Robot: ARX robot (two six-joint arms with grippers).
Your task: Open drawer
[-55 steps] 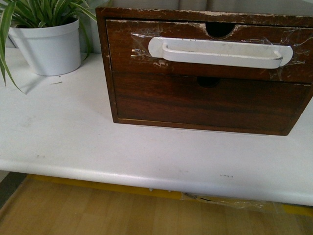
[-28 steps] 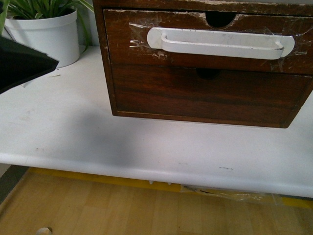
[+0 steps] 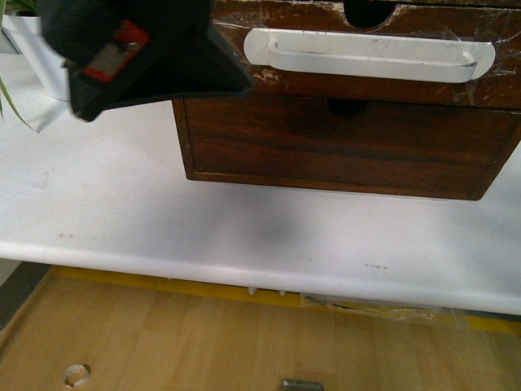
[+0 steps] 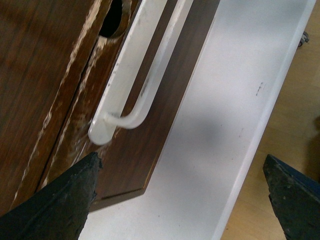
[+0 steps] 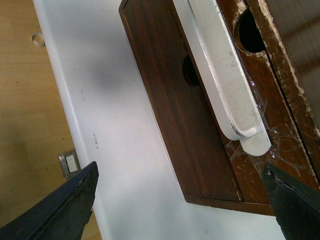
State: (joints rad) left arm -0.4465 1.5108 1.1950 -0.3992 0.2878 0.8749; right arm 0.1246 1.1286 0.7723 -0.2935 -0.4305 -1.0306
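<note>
The drawer [image 3: 383,91] is the upper one of a dark brown cabinet, with a long white handle [image 3: 366,55] taped on and a semicircular notch above it. The drawer is shut. My left arm [image 3: 138,49] hangs in front of the cabinet's upper left corner. In the left wrist view my left gripper [image 4: 181,165] is open and empty, just short of the near end of the handle [image 4: 135,75] on the drawer [image 4: 87,110]. In the right wrist view my right gripper [image 5: 180,170] is open and empty, short of the other handle end [image 5: 225,85].
A plain handle-less drawer [image 3: 342,147] lies below. The cabinet stands on a white table [image 3: 122,212] whose front edge runs across the view, with wooden floor beyond. A white plant pot [image 3: 32,57] stands at the far left, partly hidden by my left arm.
My left arm has come in from the left and now covers the cabinet's upper left corner. The cabinet sits higher in the view than before.
</note>
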